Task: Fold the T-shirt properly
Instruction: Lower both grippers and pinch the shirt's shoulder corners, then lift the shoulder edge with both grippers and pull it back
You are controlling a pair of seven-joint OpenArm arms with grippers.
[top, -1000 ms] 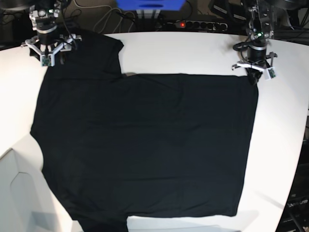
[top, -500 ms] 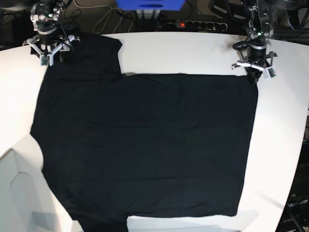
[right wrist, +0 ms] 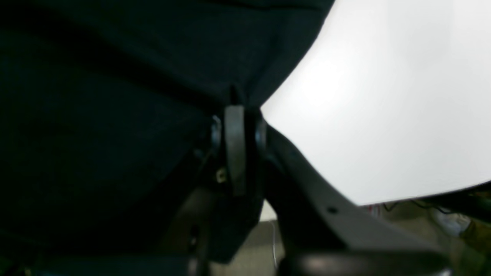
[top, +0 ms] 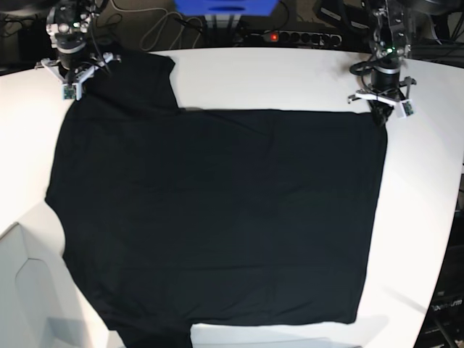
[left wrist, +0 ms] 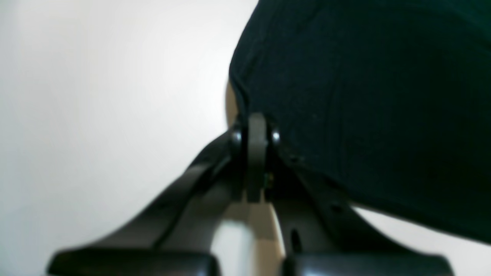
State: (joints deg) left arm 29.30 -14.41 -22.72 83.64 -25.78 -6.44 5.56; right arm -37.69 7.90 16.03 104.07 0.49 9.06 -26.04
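both grippers are pinched closed on cloth. left gripper (top: 382,116), at the far right of the base view, has its jaws together on the corner of the t-shirt (top: 217,217); its wrist view shows the black fabric's rounded edge tucked right at the closed fingertips (left wrist: 256,130), with white tabletop (left wrist: 96,96) to one side. right gripper (top: 72,80), at the far left of the base view, is also fully closed, and its wrist view shows dark fabric gathered and bunched at the meeting tips, so it grips the sleeve end of the shirt near the tabletop's back edge.

the t-shirt lies spread flat and plain black side up across most of the white tabletop, one sleeve reaching up toward the right gripper, the other sleeve running off the near edge at the bottom of the base view. no print shows.

a blue box (top: 226,7) sits behind the tabletop at the back; what is in it cannot be made out. beside it lies a power strip (top: 290,36) with a red light, amid loose cables.
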